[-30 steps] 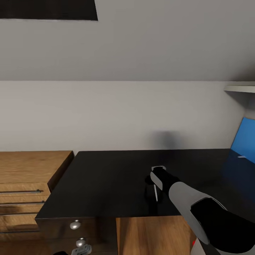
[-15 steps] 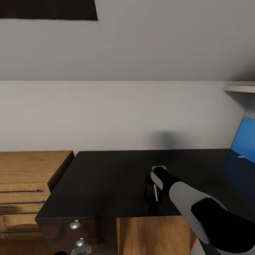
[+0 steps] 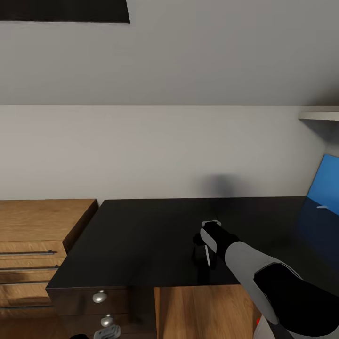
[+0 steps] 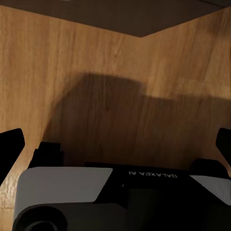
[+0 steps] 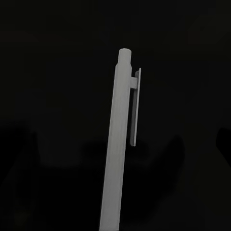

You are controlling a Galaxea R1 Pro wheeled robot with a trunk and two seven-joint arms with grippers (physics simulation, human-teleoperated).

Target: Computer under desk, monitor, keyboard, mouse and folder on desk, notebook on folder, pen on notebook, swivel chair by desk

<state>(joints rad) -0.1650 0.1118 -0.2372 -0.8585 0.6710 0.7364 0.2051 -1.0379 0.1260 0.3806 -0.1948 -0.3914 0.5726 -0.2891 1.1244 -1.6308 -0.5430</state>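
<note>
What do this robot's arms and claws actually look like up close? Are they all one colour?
No, they mix colours. The right arm has smooth rounded shells, light grey along the forearm and black nearer the elbow, ending in a black right gripper with a white patch. The left gripper has black fingers on a grey-white and black body printed "GALAXEA AI".

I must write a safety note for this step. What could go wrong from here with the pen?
1. The right gripper sits low over the black desk around the thin pen; the pen could slip or roll away.
2. The folder is not in view, so the carry may be long.
3. The notebook is not visible yet.
</note>
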